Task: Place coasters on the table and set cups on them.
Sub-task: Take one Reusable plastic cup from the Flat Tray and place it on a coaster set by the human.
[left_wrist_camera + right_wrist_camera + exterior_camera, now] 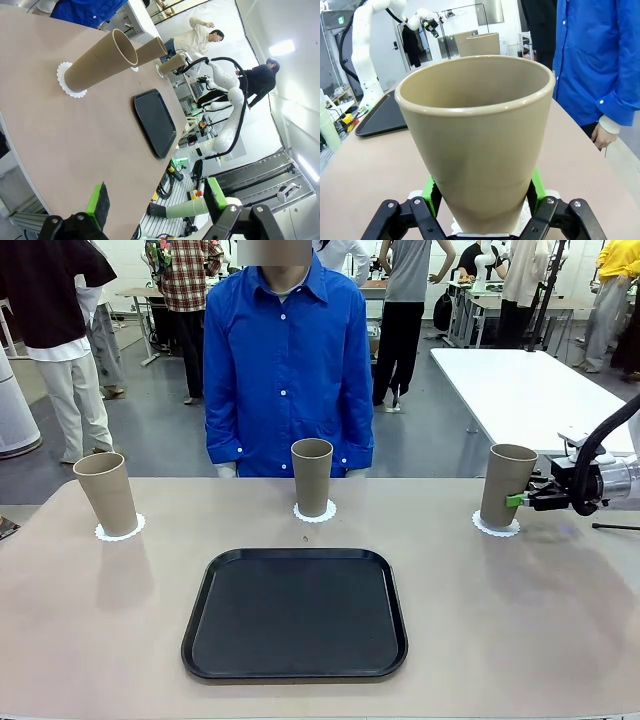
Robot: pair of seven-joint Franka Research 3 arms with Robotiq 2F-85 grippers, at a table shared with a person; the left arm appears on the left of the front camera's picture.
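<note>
L to R: we've got the left cup (106,493) on its coaster (120,531), mid cup (312,476) on its coaster (315,512), and the right cup (506,485) standing on the right coaster (496,526) w/ our right gripper (518,500) pinching its lower wall from the side. Looks like the last placement; next we need to spread those pads and back out w/o tipping it. Left gripper (157,199) hangs spread wide, holding nothing, well apart from the cups.

The right arm (610,475) runs off the front view's right edge. In the right wrist view, the held cup (477,145) hides the middle of its coaster (415,194), whose white edge shows on both sides.
</note>
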